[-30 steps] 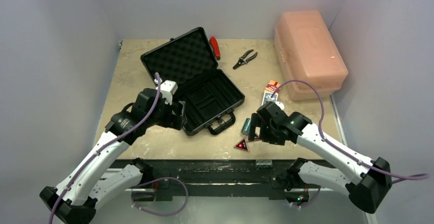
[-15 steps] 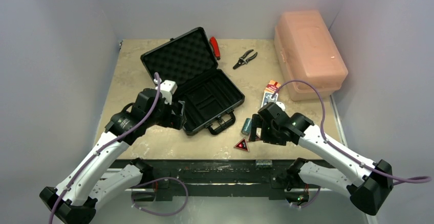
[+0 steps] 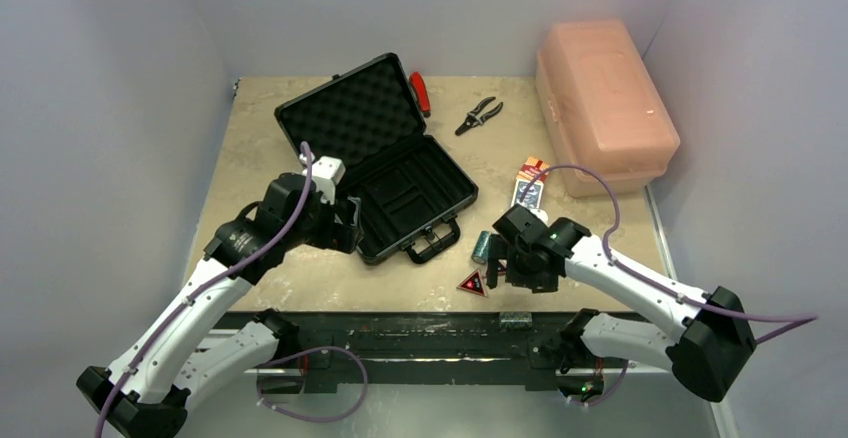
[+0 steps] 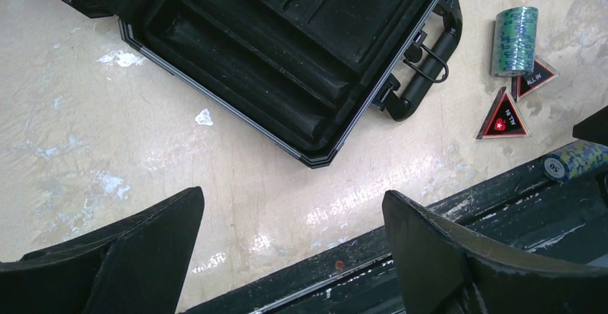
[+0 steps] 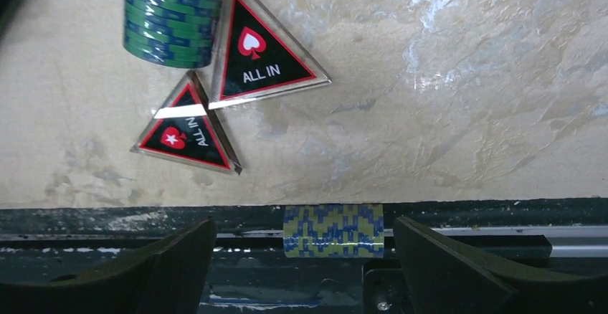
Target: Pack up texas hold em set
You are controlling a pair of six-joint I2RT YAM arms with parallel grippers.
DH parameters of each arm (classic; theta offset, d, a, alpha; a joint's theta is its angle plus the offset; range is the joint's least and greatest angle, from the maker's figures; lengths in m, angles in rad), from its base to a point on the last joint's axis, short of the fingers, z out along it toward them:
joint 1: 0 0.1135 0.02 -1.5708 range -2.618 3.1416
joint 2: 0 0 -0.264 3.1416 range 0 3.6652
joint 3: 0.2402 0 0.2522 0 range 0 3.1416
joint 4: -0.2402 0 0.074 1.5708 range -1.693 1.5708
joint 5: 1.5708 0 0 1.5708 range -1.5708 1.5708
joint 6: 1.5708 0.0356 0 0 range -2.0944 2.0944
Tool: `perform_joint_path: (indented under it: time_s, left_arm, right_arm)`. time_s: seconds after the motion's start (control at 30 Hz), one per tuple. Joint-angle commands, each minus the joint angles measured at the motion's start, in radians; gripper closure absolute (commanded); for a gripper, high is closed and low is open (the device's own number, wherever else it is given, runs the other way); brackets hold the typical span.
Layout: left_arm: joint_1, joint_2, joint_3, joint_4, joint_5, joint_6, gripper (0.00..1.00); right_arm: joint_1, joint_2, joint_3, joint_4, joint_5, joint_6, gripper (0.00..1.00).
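The black briefcase [image 3: 385, 163] lies open with its foam-lined lid leaning back; its tray [image 4: 287, 49] is empty. A teal chip roll [image 3: 482, 247] and a red-black triangle [image 3: 471, 283] lie right of its handle. In the right wrist view the roll [image 5: 176, 16] and two "ALL IN" triangles [image 5: 262, 49] [image 5: 185, 131] lie on the table, and a blue-yellow chip roll [image 5: 333, 230] rests on the black rail at the table's near edge. Orange-red [image 3: 532, 169] and blue [image 3: 527, 194] card decks lie further right. My right gripper [image 3: 497, 270] [image 5: 305, 257] is open and empty over the rail roll. My left gripper [image 3: 352, 226] [image 4: 294, 257] is open and empty at the case's near-left corner.
A large pink plastic box [image 3: 605, 98] stands at the back right. Pliers [image 3: 480, 115] and a red-handled tool [image 3: 420, 93] lie behind the case. The black rail [image 4: 444, 235] runs along the table's near edge. Grey walls close in both sides.
My right gripper has moved lower and turned slightly, now above the triangles and rail. The left arm has not moved.
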Motion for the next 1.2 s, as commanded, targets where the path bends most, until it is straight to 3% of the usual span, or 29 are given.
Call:
perform_joint_path:
  time_s: [0.0, 0.7, 1.07, 1.17]
  left_arm:
    - [-0.003, -0.017, 0.041, 0.004, -0.018, 0.017, 0.04]
    - [-0.002, -0.042, 0.042, 0.002, -0.012, 0.018, 0.04]
    - [-0.003, -0.049, 0.042, 0.001, -0.007, 0.019, 0.04]
    - [-0.003, -0.050, 0.042, 0.002, -0.003, 0.019, 0.04]
  right_arm:
    - [0.020, 0.021, -0.031, -0.026, -0.019, 0.009, 0.01]
    - [0.113, 0.117, -0.143, 0.025, -0.113, 0.137, 0.03]
    - [0.133, 0.153, -0.154, 0.043, -0.079, 0.157, 0.20]
    - [0.136, 0.157, -0.147, 0.049, -0.076, 0.159, 0.34]
